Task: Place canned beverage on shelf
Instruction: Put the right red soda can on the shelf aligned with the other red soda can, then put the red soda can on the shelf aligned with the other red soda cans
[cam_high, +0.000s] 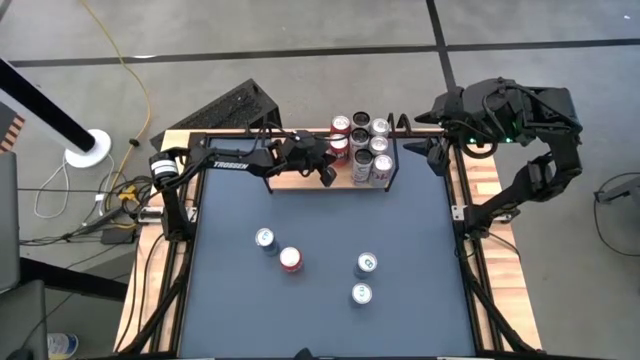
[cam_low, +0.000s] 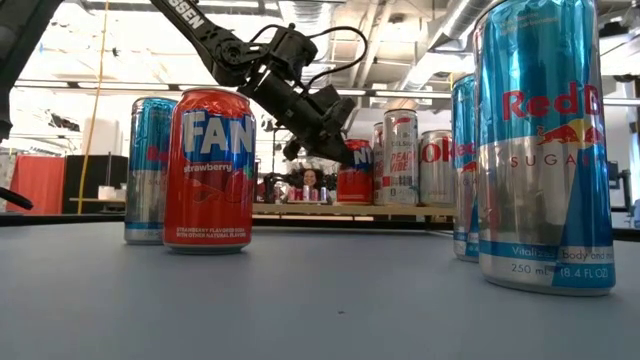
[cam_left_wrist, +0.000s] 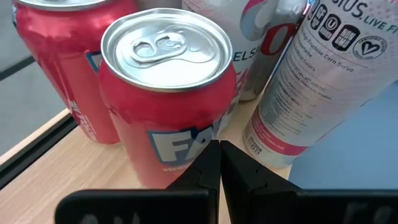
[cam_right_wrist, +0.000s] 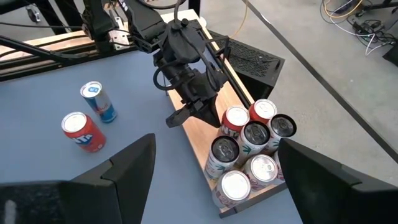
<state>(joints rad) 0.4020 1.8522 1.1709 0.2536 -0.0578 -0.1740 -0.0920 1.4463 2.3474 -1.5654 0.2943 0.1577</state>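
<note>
From above, the shelf (cam_high: 366, 182) lies at the far edge of the tabletop (cam_high: 320, 300), its long axis running from left to right. Eight cans stand upright on it, packed close. The left gripper (cam_high: 325, 172) sits over the shelf's left side, next to a red can (cam_high: 339, 146) on the board; its fingers are pressed together and hold nothing. The right gripper (cam_high: 436, 158) hangs just off the shelf's right side, fingers spread wide and empty. Four more cans stand upright on the open tabletop: a blue can (cam_high: 265, 239), a red soda can (cam_high: 291, 260) beside it, and two further to the right.

The low view shows labels that the top view does not: the red soda can (cam_low: 209, 170) and a tall blue-and-silver can (cam_low: 541, 150) stand close to the camera, with the left gripper (cam_low: 335, 150) tilted down at the shelf cans behind them.

The left wrist view shows the red can (cam_left_wrist: 165, 93) upright on the light wood, tab on top, just ahead of the closed fingers (cam_left_wrist: 208, 168).

The right wrist view shows the shelf (cam_right_wrist: 199, 140) with its cans and the wide fingers (cam_right_wrist: 134, 168).
</note>
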